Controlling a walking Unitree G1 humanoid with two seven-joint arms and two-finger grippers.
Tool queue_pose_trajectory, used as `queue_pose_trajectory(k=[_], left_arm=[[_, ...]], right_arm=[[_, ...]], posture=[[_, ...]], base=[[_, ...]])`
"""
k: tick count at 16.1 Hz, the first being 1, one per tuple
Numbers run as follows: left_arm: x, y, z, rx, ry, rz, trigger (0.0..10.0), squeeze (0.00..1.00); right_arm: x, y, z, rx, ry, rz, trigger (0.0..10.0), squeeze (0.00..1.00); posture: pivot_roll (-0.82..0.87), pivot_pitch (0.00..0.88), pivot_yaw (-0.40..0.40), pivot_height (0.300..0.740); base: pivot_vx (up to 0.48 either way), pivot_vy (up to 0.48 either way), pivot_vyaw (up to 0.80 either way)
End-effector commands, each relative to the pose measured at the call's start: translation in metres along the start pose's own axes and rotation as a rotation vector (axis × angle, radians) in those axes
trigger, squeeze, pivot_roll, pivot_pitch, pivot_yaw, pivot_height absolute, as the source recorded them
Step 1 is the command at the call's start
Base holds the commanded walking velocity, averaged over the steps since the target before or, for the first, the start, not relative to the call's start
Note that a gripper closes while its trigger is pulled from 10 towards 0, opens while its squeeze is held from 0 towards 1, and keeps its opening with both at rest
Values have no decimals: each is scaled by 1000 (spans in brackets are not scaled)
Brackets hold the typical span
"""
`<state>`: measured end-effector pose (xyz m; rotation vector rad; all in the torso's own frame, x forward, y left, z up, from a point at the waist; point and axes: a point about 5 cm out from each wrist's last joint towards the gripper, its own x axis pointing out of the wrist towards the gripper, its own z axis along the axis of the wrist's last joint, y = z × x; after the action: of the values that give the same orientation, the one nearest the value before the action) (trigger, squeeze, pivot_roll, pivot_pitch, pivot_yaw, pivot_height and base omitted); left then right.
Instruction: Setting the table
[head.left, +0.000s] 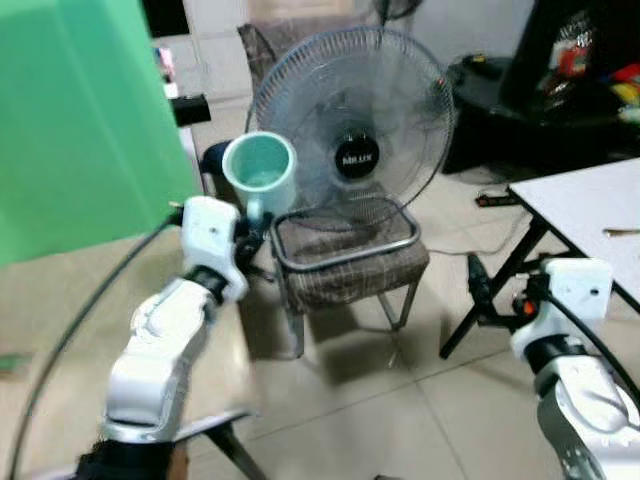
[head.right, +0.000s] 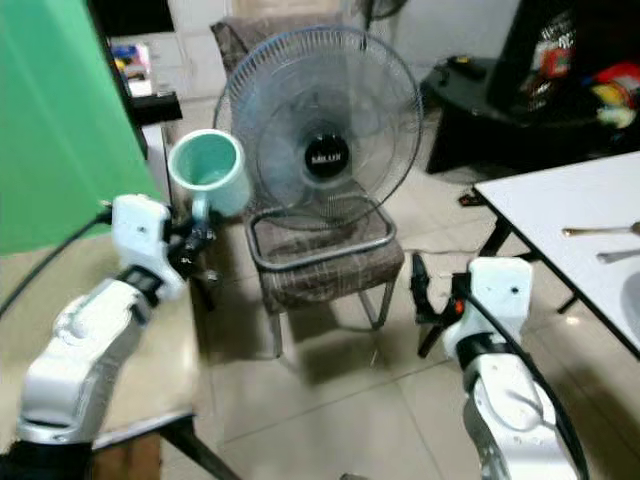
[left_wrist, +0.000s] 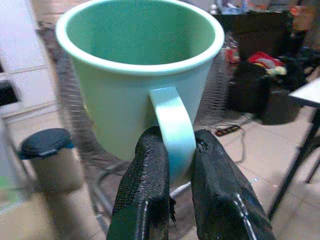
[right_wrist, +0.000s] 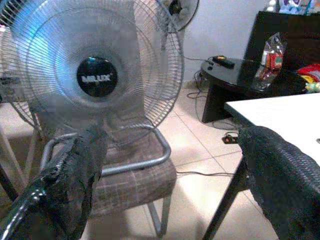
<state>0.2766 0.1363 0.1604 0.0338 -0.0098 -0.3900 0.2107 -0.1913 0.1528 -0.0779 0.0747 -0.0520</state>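
- The mug (left_wrist: 137, 85) is pale mint green with a lighter rim and one looped handle (left_wrist: 172, 132).
- It is upright, mouth up, and looks empty inside.
- My left fingers (left_wrist: 145, 190) pinch its handle from both sides, so it hangs in the air, carried by nothing else.
- It sits off the white worktop (head.right: 570, 215), well apart from that worktop's near corner.

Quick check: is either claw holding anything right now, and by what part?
The left claw holds the green mug by its handle, fingers pinching it from both sides. The right claw is open and holds nothing.
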Motion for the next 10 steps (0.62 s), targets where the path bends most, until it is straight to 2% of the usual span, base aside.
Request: queue_pose_trajectory(k=[1, 4, 6, 10], left_arm=[[-1, 3, 8, 26, -29, 12, 10000, 0], [0, 4, 8, 30, -29, 11, 10000, 0], [3, 5, 7, -2, -17, 11, 10000, 0], [5, 8, 6, 0, 4, 14, 10000, 0]], right_arm=[[-1, 0, 2, 4, -6, 3, 10000, 0], [-1, 0, 2, 3, -4, 1, 10000, 0], [-1, 1, 0, 22, 9, -5, 10000, 0], [-2, 0, 0, 26, 10, -14, 10000, 0]], posture=[[-4, 0, 30, 740], [-6, 0, 31, 740], [-6, 0, 31, 740], [-17, 0, 51, 740]], base=[[0, -356, 0], [0, -334, 0], [0, 0, 0], [0, 480, -800]])
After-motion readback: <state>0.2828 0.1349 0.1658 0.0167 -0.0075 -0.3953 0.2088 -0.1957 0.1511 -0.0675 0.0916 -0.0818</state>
